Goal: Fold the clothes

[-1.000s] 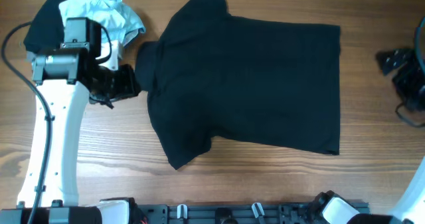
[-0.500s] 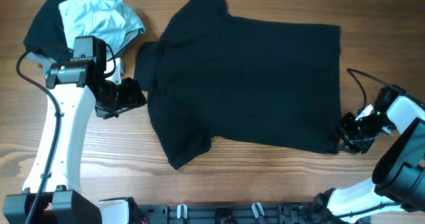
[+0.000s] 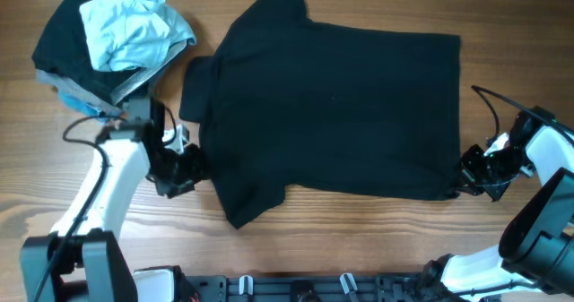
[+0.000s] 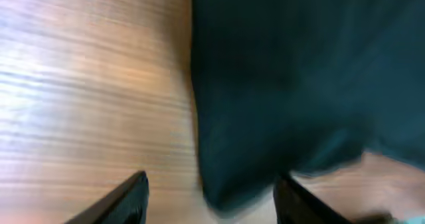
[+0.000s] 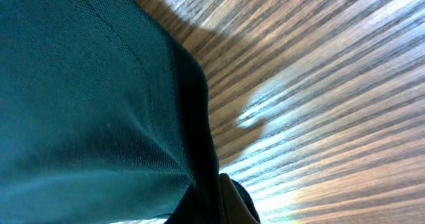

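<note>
My right wrist view shows my right gripper [image 3: 466, 170] pressed together, seemingly pinching the hem [image 5: 192, 117] of the mid-table shirt [image 3: 341, 105]; my spread left gripper [image 4: 212, 199] has moved nearer.

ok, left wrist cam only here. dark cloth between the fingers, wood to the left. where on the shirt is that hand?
Observer: Overhead puts the left hand at the left edge of the shirt, a little above its lower-left corner.
Operator: and the right hand?
Observer: The right hand is at the opposite end, at the lower-right hem corner, shut. Its wrist view shows the cloth running right down to the fingers, so it looks pinched.
Operator: anything else close to my side?
Observer: A pile at the overhead's top left: a pale blue garment on top of a dark garment, apart from the left hand.
</note>
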### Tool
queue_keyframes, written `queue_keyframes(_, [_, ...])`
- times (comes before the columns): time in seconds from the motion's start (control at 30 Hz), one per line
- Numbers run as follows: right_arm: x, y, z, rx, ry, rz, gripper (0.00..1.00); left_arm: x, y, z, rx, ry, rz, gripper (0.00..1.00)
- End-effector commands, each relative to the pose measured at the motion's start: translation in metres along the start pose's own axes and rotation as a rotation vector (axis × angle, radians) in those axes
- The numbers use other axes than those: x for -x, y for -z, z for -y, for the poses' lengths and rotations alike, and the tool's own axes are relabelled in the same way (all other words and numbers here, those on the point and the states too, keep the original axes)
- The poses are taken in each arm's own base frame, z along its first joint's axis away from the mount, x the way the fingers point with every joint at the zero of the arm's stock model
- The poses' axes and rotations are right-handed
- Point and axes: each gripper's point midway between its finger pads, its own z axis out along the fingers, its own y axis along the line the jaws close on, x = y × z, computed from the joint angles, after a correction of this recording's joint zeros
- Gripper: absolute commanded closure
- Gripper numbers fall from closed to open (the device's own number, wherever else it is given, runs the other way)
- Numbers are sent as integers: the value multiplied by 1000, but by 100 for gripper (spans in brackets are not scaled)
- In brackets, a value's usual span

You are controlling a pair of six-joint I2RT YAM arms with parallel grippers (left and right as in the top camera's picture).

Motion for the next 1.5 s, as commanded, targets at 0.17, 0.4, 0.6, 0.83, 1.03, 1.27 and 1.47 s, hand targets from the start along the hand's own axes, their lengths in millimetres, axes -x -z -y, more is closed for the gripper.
queue_keyframes(0.17, [1,7,0,-17,41,15,73,32,-13,-11,31,-1,160,44])
queue_keyframes(0.4, [-1,8,15,-96,-22,12,12,-26,-42,20,-40,-67,-110,45])
queue_keyframes(0.6, [-28,-3,10,-41,-17,-91,15,-41,-74,-1,115,-15,-187,56])
queue_keyframes(0.83, [-29,-41,15,-6,-99,-40,72,-39,-75,0,106,-14,-188,96])
queue_keyframes(1.03, [-12,30,-6,13,15,32,96,-19,-9,12,64,46,-116,96])
queue_keyframes(1.27, [-22,55,-13,41,78,79,96,-1,52,47,-70,-38,98,96])
queue_keyframes(1.47, [13,62,-39,173,36,214,96,37,50,90,-166,-190,254,96])
